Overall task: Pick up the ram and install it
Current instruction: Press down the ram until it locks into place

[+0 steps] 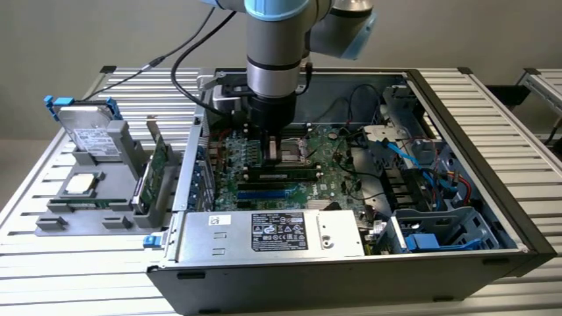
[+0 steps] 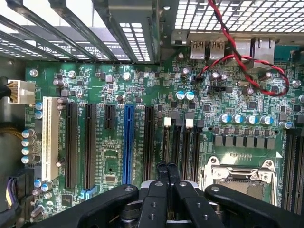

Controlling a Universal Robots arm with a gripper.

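The ram [image 1: 86, 203] is in a memory slot on the motherboard, under my gripper; another stick, narrow and green, lies flat in the grey holder [image 1: 52, 224] at the exterior view's left, outside the computer case. My gripper [image 1: 274, 150] is down inside the open case, far from that stick, just above the motherboard [image 1: 325, 158]. In the wrist view the gripper [image 2: 167, 167] has its two black fingertips pressed together, shut, and I see nothing between them. They hover over the black memory slots [image 2: 176, 142] with white latches [image 2: 166, 121], beside the empty processor socket [image 2: 240, 178].
The holder also carries a hard drive [image 1: 92, 135], a square silver processor [image 1: 79, 184] and an upright green expansion card [image 1: 156, 172]. Inside the case are the power supply [image 1: 272, 234], blue and black cables [image 1: 412, 164] and a red-black wire pair [image 2: 247, 66]. Case walls surround the arm.
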